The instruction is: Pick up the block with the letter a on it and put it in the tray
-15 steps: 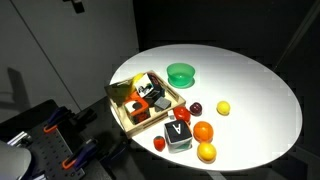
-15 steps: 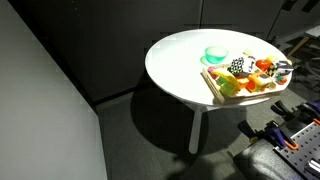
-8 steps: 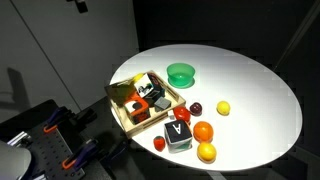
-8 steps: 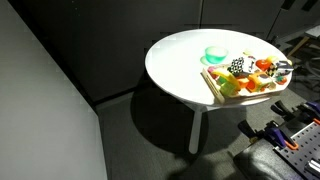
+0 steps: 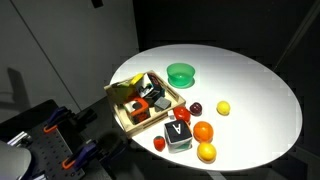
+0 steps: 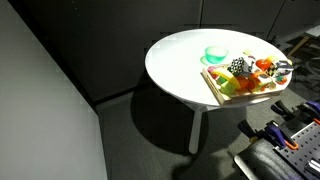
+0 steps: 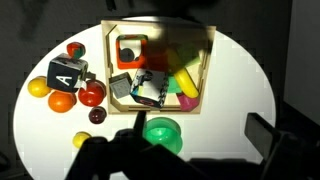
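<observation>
The block with the letter A is a dark cube with a white "A" on top. It stands on the round white table just outside the tray's near corner, among round fruits; it also shows in the wrist view. The light-wood tray holds several toys and shows in the wrist view and the exterior view. My gripper is open and empty, high above the table. Only a small bit of the arm above it shows at the top edge of an exterior view.
The green bowl stands behind the tray. An orange ball, yellow balls and small red balls lie around the block. The table edge is close to the block.
The small bit of my arm in view has drifted to the right along the top edge of an exterior view. The block, tray and fruits have not moved.
</observation>
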`<state>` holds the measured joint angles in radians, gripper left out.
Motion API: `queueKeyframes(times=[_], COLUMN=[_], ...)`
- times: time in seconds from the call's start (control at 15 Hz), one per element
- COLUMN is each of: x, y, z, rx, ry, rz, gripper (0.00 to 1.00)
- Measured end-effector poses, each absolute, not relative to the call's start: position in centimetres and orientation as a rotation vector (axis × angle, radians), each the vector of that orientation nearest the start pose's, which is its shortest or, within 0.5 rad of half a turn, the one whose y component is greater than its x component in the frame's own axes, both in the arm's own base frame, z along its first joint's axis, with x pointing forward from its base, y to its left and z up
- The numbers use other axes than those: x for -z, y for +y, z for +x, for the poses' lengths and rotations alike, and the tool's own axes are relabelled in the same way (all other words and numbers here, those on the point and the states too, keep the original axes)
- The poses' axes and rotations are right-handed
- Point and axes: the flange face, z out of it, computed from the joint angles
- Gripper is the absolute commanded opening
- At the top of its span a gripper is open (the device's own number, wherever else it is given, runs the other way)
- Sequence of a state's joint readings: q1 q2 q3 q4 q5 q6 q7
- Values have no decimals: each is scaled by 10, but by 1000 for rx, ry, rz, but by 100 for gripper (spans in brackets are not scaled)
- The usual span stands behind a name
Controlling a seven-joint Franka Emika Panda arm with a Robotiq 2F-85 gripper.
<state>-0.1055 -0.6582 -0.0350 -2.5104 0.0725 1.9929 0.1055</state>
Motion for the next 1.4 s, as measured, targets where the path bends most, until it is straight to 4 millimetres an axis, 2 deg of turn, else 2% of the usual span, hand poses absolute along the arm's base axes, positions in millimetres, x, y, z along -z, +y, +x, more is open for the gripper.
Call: queueKeyframes(times=[0.27, 0.47, 1.0, 1.4], x=[-516, -511, -472, -442], y=[-75, -96, -150, -176], z=[369, 374, 393, 410], rx=[224, 198, 39, -15], ry=[545, 639, 770, 775], rz=[-3087, -3119, -3085, -3075], gripper=[100, 100, 100, 100])
